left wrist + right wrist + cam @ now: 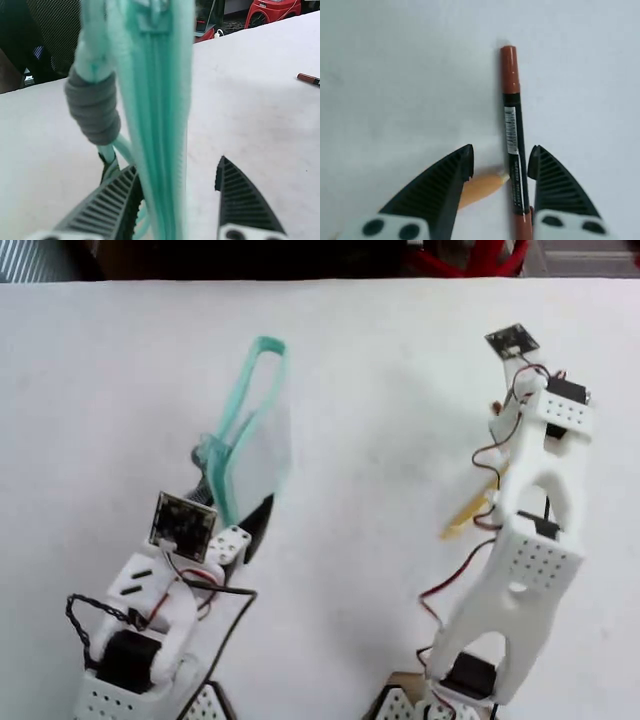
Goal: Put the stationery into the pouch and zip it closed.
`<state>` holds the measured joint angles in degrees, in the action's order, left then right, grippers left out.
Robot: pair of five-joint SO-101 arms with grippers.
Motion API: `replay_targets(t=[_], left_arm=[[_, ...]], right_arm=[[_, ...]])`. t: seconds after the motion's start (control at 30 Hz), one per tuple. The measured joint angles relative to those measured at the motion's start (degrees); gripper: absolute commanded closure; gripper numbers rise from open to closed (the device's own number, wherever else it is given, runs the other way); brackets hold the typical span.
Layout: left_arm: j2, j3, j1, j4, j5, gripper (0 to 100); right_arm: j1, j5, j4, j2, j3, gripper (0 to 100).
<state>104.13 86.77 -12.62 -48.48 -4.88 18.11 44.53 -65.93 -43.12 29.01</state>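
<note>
mint pouch (160, 100) (zip up) inside parted left gripper (177, 166); right gripper (501, 151) parted astride pen (512, 125)

count: 1 pouch (250, 445), with 1 loop strap (262, 370) and 1 grey wrap (95, 107) on its cord. stationery: 2 items, 1 brown-and-black pen (512, 135) and 1 yellow pencil (481, 189). 2 arms on 1 surface (380, 390). 2 pincers, left pincer (177, 167) and right pincer (501, 152), 2 fingers each.

The pouch (258, 452) looks frosted plastic, the pen (513, 125) glossy.
</note>
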Motion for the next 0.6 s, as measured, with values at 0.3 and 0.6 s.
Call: replay_targets(t=[0.3,0.6], left_arm=[[0.0,0.0,0.0,0.0,0.0,77],[0.0,0.0,0.0,0.0,0.0,77]], right_arm=[[0.2,7.9,-0.4,-11.1,10.6,98.1],[-0.7,0.0,-19.5,-5.0,26.5,98.0]])
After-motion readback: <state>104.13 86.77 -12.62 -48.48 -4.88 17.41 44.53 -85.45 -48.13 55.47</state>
